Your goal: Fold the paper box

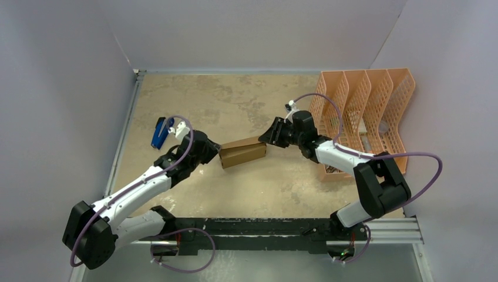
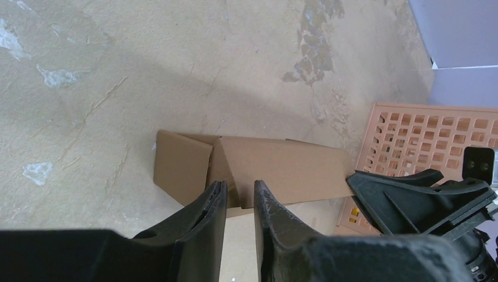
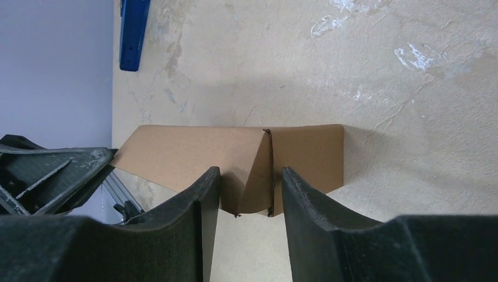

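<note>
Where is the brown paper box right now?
In the top view, the paper box lies mid-table, between the left end effector on its left and the right end effector on its right; the orange organizer stands further right.

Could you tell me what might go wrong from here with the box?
The paper box looks only partly folded: if the left gripper pinches its near edge askew, a flap could crease wrongly. The right gripper straddles the opposite end, so uneven pushing could twist or slide the box toward the file organizer.
</note>
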